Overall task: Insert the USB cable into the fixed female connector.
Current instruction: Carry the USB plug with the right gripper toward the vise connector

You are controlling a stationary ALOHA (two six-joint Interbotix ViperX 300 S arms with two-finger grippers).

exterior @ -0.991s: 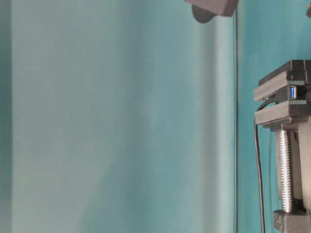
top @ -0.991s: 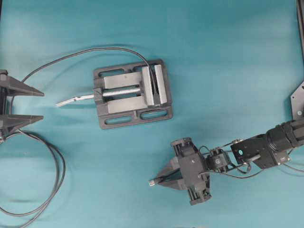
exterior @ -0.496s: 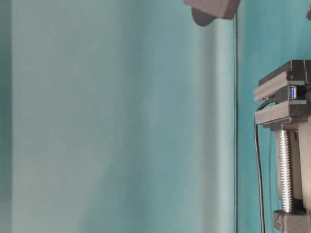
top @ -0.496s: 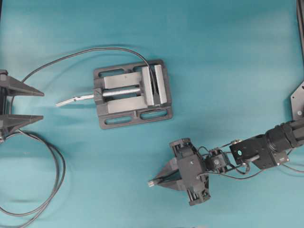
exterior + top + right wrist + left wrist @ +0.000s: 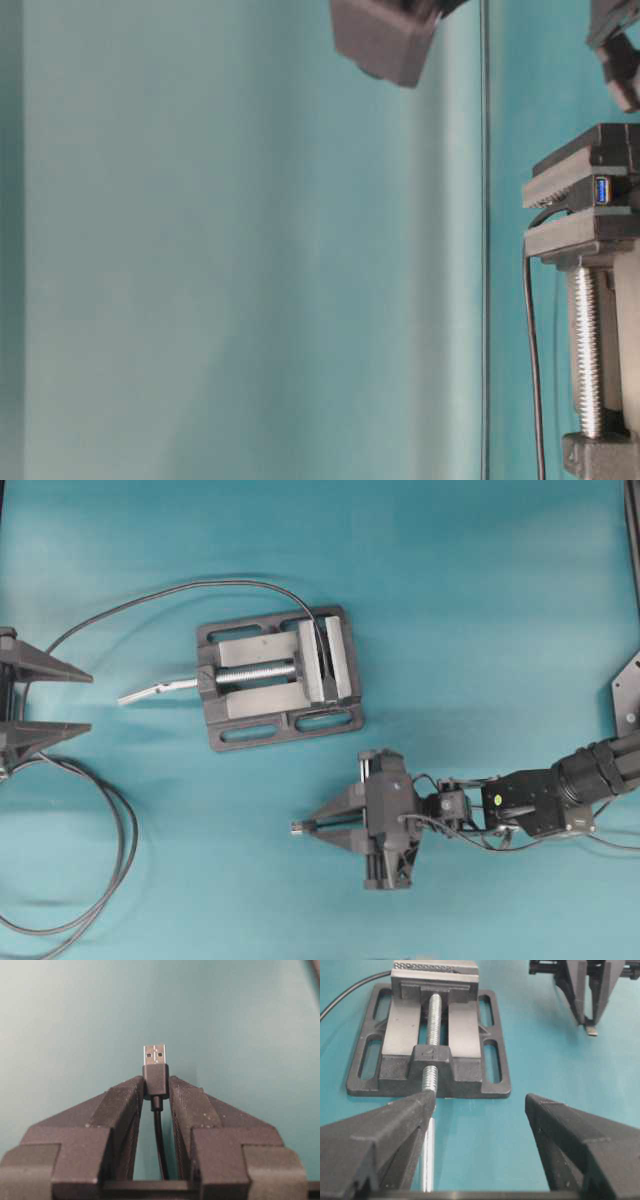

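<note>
**Student:** What does the right end effector (image 5: 156, 1091) hold?

**Instructor:** Its fingers are clamped on the black plug of the USB cable (image 5: 155, 1072), silver tip projecting straight ahead, cord trailing back between them. The left end effector (image 5: 480, 1110) stands wide apart, holding nothing.

**Student:** Where is the target?

**Instructor:** The fixed female connector (image 5: 602, 189), with a blue insert, sits pinched in the vise (image 5: 278, 676), well apart from the plug and off to one side of the tip's line, above the surface (image 5: 480, 600).

**Student:** How should the approach go?

**Instructor:** Judged from here: first turn the tip to face the socket mouth, match its height, then advance straight. A skewed entry would likely jam or twist the plug in the grip.
</note>
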